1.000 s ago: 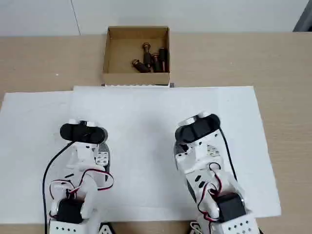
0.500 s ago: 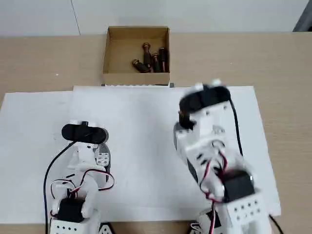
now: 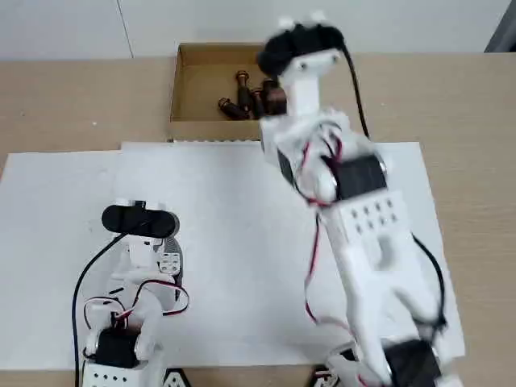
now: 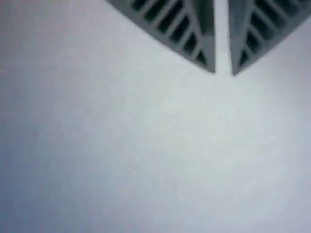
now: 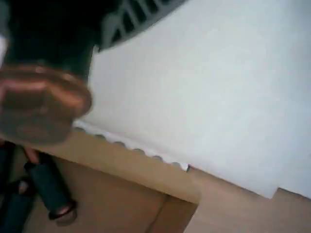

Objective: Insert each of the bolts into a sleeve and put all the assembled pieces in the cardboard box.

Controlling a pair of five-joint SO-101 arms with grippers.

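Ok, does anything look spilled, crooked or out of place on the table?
Nothing stands out. The assembled pieces lie together inside the cardboard box, and the right gripper holds a copper-headed piece over the box.

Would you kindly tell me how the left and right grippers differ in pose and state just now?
The left gripper is empty, fingers nearly together; the right gripper is shut on a copper-headed bolt. The left gripper hangs over the white paper; the right gripper is over the cardboard box, where other assembled pieces lie. Both face downward.
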